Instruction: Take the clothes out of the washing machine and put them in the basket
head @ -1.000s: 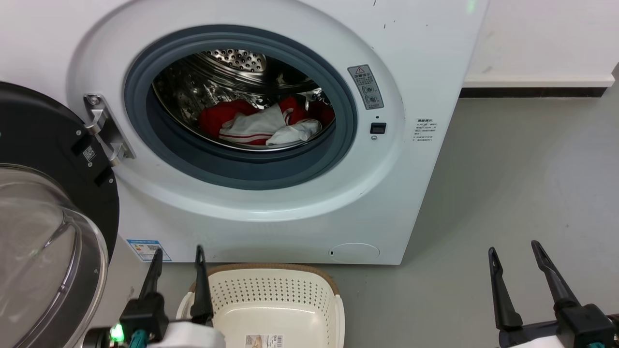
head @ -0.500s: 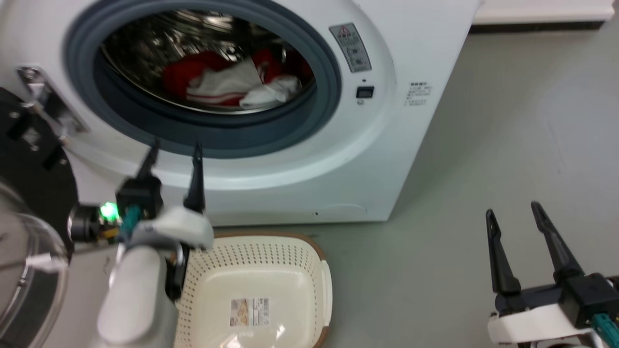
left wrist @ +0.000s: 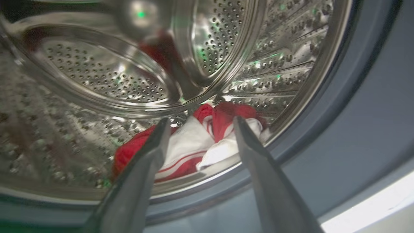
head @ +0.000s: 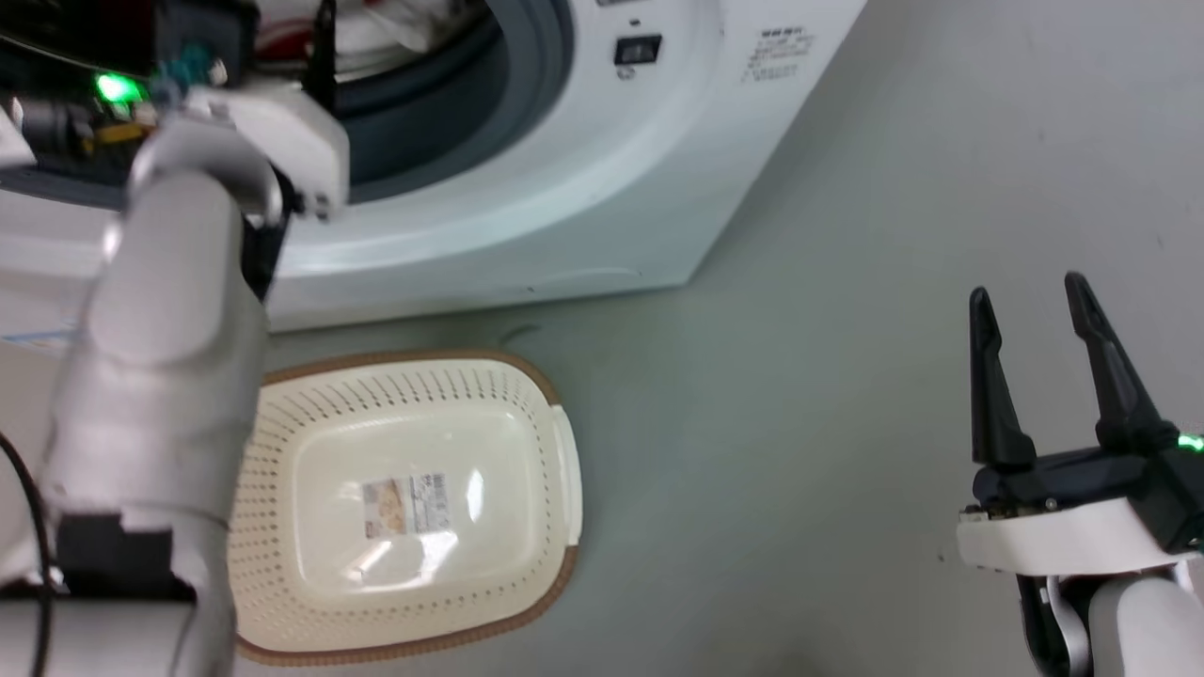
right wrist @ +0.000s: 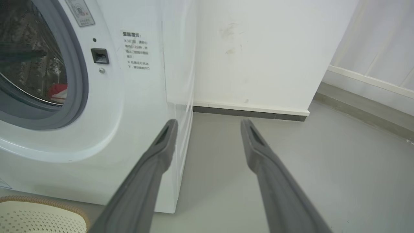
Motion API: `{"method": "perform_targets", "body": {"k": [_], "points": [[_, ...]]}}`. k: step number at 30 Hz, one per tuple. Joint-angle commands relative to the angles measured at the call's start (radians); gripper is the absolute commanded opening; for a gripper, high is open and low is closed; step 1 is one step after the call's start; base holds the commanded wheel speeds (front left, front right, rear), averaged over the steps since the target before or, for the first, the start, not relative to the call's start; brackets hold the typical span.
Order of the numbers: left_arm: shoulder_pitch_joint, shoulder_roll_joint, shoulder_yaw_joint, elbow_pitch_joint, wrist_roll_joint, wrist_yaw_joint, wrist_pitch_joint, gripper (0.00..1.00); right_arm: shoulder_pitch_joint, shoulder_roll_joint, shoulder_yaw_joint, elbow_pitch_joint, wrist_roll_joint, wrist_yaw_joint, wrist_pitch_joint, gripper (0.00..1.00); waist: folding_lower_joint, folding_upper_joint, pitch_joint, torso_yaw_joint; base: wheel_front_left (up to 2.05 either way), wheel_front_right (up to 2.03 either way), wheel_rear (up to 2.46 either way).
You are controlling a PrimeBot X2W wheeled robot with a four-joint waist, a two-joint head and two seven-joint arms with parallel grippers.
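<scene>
While the clothes lie bunched low in the drum, against its front lip and just behind the grey ring, the basket stands on the floor in front of the washer. Pile: red cloth, with a white face turned up and red-striped trim along one edge. Steel of the drum perforated, with red reflections in it.

Left gripper: fingers spread, nothing between them. In the left wrist view they point into the drum mouth and frame the pile, one tip on each side of the white fold. Whether the tips touch the cloth cannot be told. In the head view the pale left forearm reaches up to the door opening and crosses the basket's left side; a green light glows at the wrist.

Basket: upright, near the washer's foot but apart from it, label sticker showing on its bottom.

Right gripper: fingers apart, holding nothing. It hangs over bare floor, right of the washer and well apart from the basket. The right wrist view looks past the washer's front corner to a white wall.
</scene>
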Motion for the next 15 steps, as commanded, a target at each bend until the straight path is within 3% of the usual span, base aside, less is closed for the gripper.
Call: {"method": "perform_targets", "body": {"k": [1, 12, 15], "points": [[-0.070, 0.019, -0.010, 0.029, 0.006, -0.009, 0.023, 1.00, -0.031, 0.002, 0.006, -0.006, 0.012, -0.001, -0.002, 1.00, -0.0003, 0.0000, 0.094, -0.056, 0.00, 0.00, 0.00], [-0.446, 0.105, -0.077, 0.216, -0.009, -0.034, 0.279, 1.00, -0.128, 0.003, 0.044, -0.020, 0.084, -0.001, -0.002, 1.00, -0.0003, 0.0000, 0.275, -0.137, 0.00, 0.00, 0.00], [-0.522, 0.100, -0.110, 0.256, -0.055, -0.035, 0.356, 1.00, -0.139, 0.002, 0.049, -0.023, 0.101, -0.001, -0.002, 1.00, -0.0003, 0.0000, 0.309, -0.148, 0.00, 0.00, 0.00]]}}
